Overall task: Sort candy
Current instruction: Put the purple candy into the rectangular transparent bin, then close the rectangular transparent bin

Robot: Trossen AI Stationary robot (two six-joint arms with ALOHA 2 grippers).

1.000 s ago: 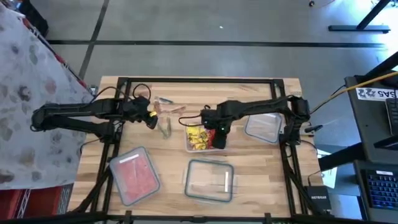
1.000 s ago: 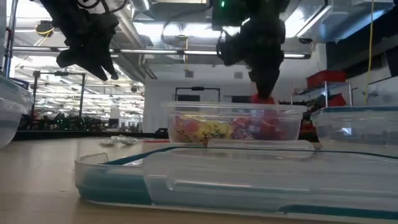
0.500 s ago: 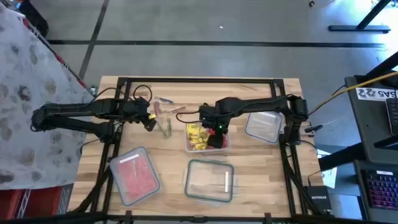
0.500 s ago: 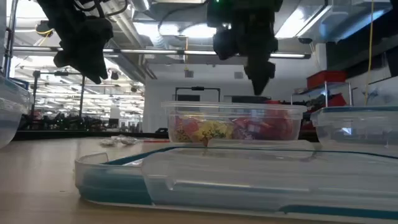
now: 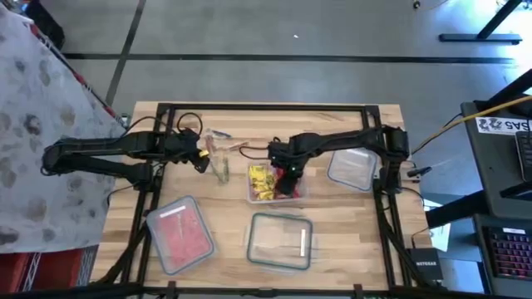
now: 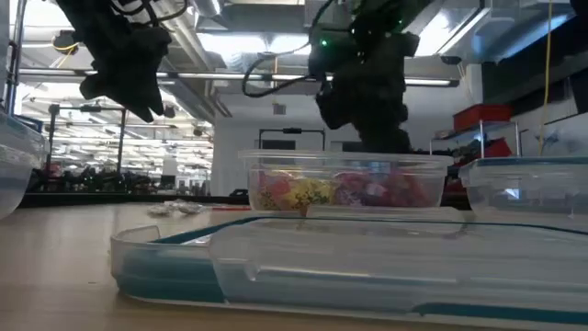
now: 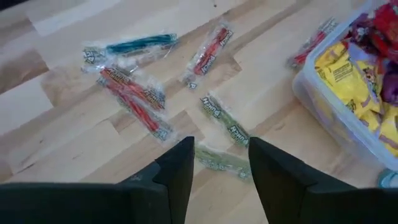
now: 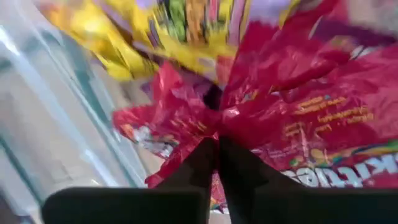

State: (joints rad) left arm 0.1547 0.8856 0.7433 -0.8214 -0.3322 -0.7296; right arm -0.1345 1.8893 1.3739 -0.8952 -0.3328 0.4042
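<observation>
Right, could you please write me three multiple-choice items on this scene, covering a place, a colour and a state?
1. Where does the left gripper hover? A over the loose sticks; B in the middle tub; C over the right container.
2. What colour fills the front-left container? A red; B yellow; C green.
3. The right gripper is: A open; B shut on a red pack; C out of view.
Key: A, sticks lie just below it; A, red pieces fill it; B, the wrapper bunches where its fingers meet.
</observation>
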